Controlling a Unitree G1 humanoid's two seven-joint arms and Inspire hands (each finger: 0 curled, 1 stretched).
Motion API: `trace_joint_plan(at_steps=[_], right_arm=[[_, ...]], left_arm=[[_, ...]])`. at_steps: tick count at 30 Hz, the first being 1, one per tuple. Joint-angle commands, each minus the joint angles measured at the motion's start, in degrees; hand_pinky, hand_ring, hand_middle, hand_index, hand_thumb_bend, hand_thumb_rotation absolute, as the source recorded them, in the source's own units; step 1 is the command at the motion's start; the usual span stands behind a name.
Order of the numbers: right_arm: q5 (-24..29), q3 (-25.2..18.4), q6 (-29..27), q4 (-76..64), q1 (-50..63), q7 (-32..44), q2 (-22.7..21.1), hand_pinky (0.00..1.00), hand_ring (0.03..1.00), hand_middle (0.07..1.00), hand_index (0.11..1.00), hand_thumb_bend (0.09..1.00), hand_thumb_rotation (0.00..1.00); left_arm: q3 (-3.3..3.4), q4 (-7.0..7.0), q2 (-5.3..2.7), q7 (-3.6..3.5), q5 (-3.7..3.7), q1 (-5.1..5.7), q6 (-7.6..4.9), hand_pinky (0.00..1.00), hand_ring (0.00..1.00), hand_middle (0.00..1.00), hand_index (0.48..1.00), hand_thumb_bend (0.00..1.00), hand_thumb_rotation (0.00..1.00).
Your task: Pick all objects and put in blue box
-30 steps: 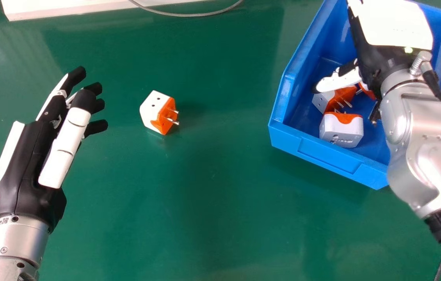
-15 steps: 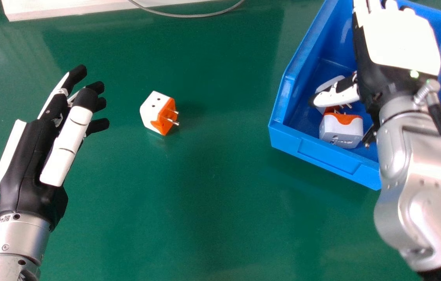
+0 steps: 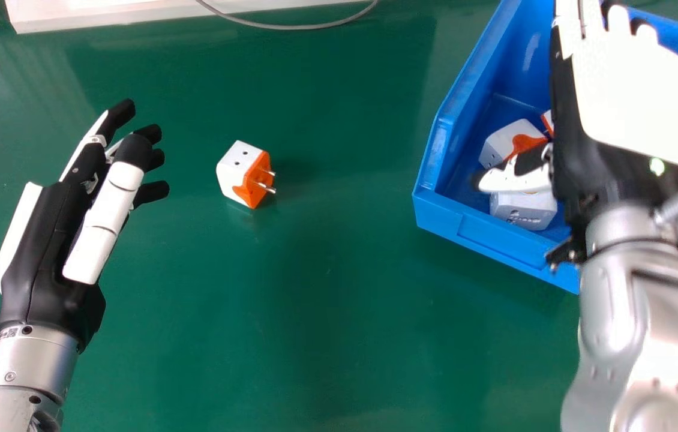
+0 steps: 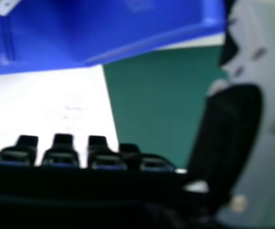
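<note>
My right hand (image 3: 630, 96) is over the blue box (image 3: 513, 243) in the head view, fingers extended and holding nothing. Its thumb spans the adapters inside: one white and orange adapter (image 3: 507, 143) lies beyond the thumb, another (image 3: 524, 210) sits partly under it near the front wall. A bit of a further adapter (image 3: 548, 122) shows beside the hand. On the green table, left of the box, rests a white and orange plug adapter (image 3: 243, 174), prongs facing right. Left of it is my left hand (image 3: 54, 240), open and empty. In the right hand view appear the right hand (image 4: 228, 129) and the box (image 4: 127, 28).
A white board (image 3: 135, 12) lies along the far edge of the green table (image 3: 315, 300), with a grey cable (image 3: 291, 26) curving beside it. White paper (image 4: 46, 105) is visible in the right hand view.
My right hand has drawn back toward the robot and slightly right over the box, uncovering the far adapter and passing its thumb over the nearer one. The left hand has barely shifted.
</note>
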Motion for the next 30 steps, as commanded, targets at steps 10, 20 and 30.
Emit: trace_joint_plan(at_steps=[10, 20, 30], right_arm=[[1.6, 3.6, -14.5, -11.7, 18.2, -7.3, 5.9, 1.0, 1.0, 1.0, 1.0, 0.748, 0.15], [11.5, 2.2, -31.1, -12.1, 27.7, -12.9, -0.3, 1.0, 1.0, 1.0, 1.0, 0.69, 0.2], [10.5, 4.1, -40.5, -9.3, 30.5, -16.5, -1.5, 1.0, 1.0, 1.0, 1.0, 0.633, 0.23]], left_arm=[[-0.9, -0.98, 0.89, 0.12, 3.14, 0.32, -2.28, 0.8, 0.87, 0.88, 0.921, 0.75, 0.82], [-1.03, -0.06, 1.6, 0.02, 6.14, 1.38, -4.41, 0.79, 0.87, 0.87, 0.907, 0.75, 0.83], [-0.8, 1.74, 1.55, -0.62, 5.35, 1.79, -6.59, 0.8, 0.87, 0.88, 0.91, 0.72, 0.85]])
